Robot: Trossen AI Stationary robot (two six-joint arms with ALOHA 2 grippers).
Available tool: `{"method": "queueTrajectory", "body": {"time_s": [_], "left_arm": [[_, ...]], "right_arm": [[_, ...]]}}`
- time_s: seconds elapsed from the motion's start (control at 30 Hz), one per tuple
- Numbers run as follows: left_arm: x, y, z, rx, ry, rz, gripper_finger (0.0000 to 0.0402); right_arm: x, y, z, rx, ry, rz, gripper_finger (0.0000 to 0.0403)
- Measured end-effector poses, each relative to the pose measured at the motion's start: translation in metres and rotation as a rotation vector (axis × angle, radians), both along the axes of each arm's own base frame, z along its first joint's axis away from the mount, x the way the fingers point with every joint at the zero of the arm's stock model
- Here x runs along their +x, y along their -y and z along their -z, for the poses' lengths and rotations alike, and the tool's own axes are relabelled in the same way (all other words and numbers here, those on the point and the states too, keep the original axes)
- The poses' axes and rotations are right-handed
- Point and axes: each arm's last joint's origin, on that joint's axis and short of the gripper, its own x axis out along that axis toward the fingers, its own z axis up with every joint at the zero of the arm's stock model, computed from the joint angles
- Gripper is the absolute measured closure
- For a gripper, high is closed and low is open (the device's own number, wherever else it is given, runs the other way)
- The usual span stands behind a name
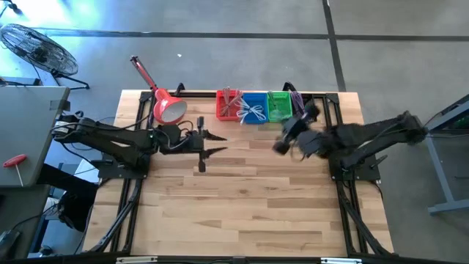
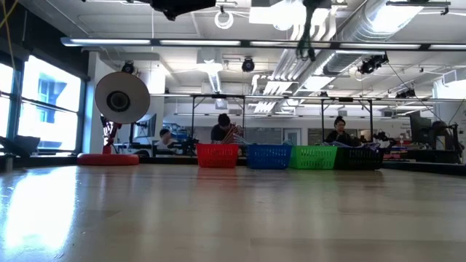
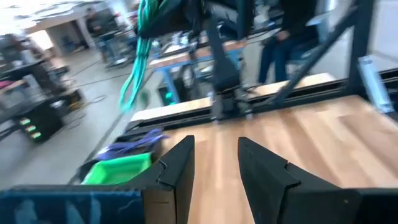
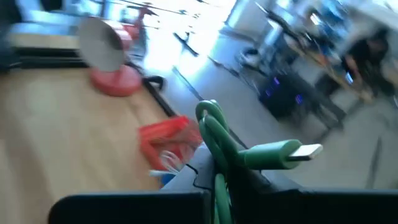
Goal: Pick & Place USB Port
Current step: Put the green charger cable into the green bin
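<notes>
Green cable with a USB plug is clamped in the right gripper, its metal connector tip projecting sideways past the fingers and its cord hanging in a bundle below them. Held this way, the plug stays exposed and clear of the fingers, which would suit setting it down or presenting it elsewhere. In the high view the right gripper is raised above the tabletop, just in front of the row of bins at the far edge: red bin, blue bin and green bin, with a darker bin of purple cables at the row's right end. The bins sit touching side by side, sorting cables by colour, so the green bin is the likely source or destination of this cable; which one cannot be told.

Left gripper waits near the tabletop's centre-left, its fingers apart and holding nothing. A red desk lamp stands at the far left, just beside the left arm and well apart from the right gripper. Nothing lies on the open wood between the right gripper and the bins. People at benches appear in the room beyond, away from the work area.
</notes>
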Motion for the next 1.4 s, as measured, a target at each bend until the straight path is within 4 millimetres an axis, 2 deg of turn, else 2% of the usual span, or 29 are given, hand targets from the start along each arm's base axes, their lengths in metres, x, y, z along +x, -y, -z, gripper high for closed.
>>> {"method": "queueTrajectory", "body": {"time_s": [0.13,0.27,0.4,0.53,0.67,0.87,1.03,1.27,1.4], "left_arm": [[-0.009,-0.003,-0.003,0.010,-0.025,-0.093,0.0283],[-0.014,-0.006,-0.003,0.020,-0.055,-0.175,0.0283],[-0.015,-0.008,0.001,0.034,-0.097,-0.236,0.0283],[-0.016,-0.008,0.006,0.044,-0.151,-0.243,0.0283],[-0.017,-0.008,0.011,0.045,-0.196,-0.246,0.0283],[-0.019,-0.009,0.018,0.043,-0.267,-0.251,0.0282],[-0.020,-0.009,0.019,0.043,-0.277,-0.253,0.0282],[-0.020,-0.009,0.021,0.048,-0.296,-0.252,0.0282],[-0.020,-0.009,0.021,0.047,-0.297,-0.252,0.0282]], "right_arm": [[-0.025,0.036,-0.007,0.120,0.065,0.146,0.0393],[-0.035,0.078,-0.002,0.251,0.056,0.274,0.0393],[-0.030,0.122,0.011,0.393,0.022,0.320,0.0393],[-0.016,0.160,0.029,0.490,-0.002,0.301,0.0393],[0.000,0.190,0.057,0.590,-0.042,0.303,0.0393],[0.017,0.217,0.104,0.705,-0.167,0.345,0.0393],[0.021,0.232,0.128,0.740,-0.226,0.380,0.0393],[0.017,0.243,0.135,0.786,-0.226,0.381,0.0387],[0.016,0.244,0.135,0.804,-0.221,0.359,0.0342]]}}
